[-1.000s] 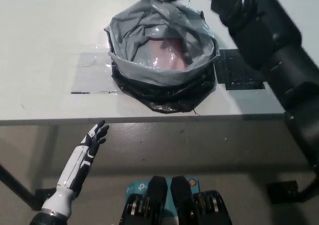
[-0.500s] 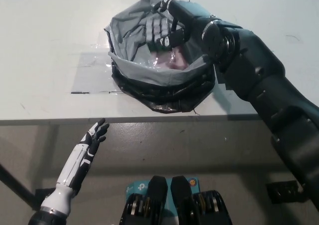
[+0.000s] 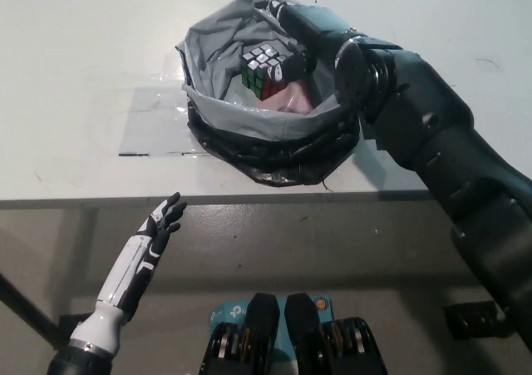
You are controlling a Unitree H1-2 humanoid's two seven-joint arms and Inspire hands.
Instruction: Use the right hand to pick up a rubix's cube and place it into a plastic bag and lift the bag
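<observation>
One cube (image 3: 266, 69), one bag (image 3: 249, 125) (grey), one table (image 3: 75, 76).

— The plastic bag (image 3: 274, 130)?
— Thin, crinkled, glossy film, grey inside, black outside.
— And the cube (image 3: 266, 70) in it?
— Smooth plastic, shiny stickers. The table (image 3: 83, 76) beneath looks matt.

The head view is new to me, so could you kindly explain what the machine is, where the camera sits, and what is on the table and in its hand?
This is a humanoid robot seen from a camera on its own head, looking steeply down. The black right hand reaches in from the right and has let go of a Rubik's cube inside a grey plastic bag. The bag sits on a white table, its lower part bunched up black. Something pinkish shows inside the bag, but I cannot tell what. The white left hand rests at lower left, below the table edge, its fingers apart and holding nothing.
</observation>
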